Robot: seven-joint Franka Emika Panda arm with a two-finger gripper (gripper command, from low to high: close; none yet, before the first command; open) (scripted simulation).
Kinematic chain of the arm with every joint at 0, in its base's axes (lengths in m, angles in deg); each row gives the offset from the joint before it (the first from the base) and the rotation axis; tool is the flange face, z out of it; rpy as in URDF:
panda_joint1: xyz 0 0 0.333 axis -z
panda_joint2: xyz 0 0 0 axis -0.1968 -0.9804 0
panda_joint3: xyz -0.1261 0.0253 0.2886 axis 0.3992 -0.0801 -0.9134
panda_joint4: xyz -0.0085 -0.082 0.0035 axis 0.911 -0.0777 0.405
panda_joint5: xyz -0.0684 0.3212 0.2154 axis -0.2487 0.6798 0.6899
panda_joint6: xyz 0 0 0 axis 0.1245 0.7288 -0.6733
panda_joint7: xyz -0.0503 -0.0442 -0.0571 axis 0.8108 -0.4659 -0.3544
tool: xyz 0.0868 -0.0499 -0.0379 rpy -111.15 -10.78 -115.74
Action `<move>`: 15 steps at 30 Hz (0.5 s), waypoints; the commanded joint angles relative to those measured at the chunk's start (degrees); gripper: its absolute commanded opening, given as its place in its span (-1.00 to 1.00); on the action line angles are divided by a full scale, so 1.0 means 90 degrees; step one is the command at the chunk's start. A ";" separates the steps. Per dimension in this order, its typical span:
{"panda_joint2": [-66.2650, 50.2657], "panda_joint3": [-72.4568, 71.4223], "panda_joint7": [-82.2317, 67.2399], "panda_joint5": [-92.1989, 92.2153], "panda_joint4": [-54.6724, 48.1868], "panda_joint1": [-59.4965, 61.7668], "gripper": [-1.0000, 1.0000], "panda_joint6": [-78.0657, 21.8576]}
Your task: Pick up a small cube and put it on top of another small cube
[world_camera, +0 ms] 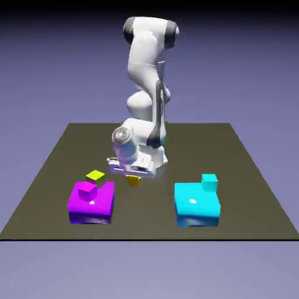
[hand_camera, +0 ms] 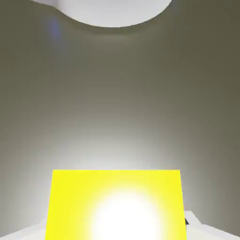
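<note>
My claw point(world_camera: 134, 175): clenched on the gold cube point(world_camera: 134, 181), low at the table point(world_camera: 157, 219) | Done: grasp, by my read | Left: lift, carry, stack, release | Target: cyan cube point(world_camera: 209, 183), at the claw's three o'clock in the exterior view, nothing on top | Containers: I see none

A simulated tabletop scene, rendered rather than filmed: the dark table point(world_camera: 157, 216) fills the middle of the exterior view, under a plain blue-violet backdrop point(world_camera: 47, 70) that fades to black along the top. Flat, glossy colours suggest rendering too. At the hand view's top centre, a pale curved shape point(hand_camera: 115, 11) is probably the robot's base.
</note>
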 commanded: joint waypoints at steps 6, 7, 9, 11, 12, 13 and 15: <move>0.0998 0.0944 0.1172 -0.1644 -0.0013 -0.0418 -1.00 -0.0347; 0.1164 0.1102 0.1370 -0.1920 -0.0015 -0.0489 -1.00 -0.0404; 0.1496 0.1419 0.1764 -0.2473 -0.0020 -0.0630 -1.00 -0.0520; 0.1829 0.1736 0.2159 -0.3027 -0.0024 -0.0772 -1.00 -0.0635; 0.1995 0.1894 0.2356 -0.3303 -0.0026 -0.0843 -1.00 -0.0693; 0.2025 0.1873 0.2612 -0.3194 -0.0150 -0.1030 -1.00 -0.0753; 0.1984 0.1702 0.3166 -0.2694 -0.0488 -0.1487 -1.00 -0.0877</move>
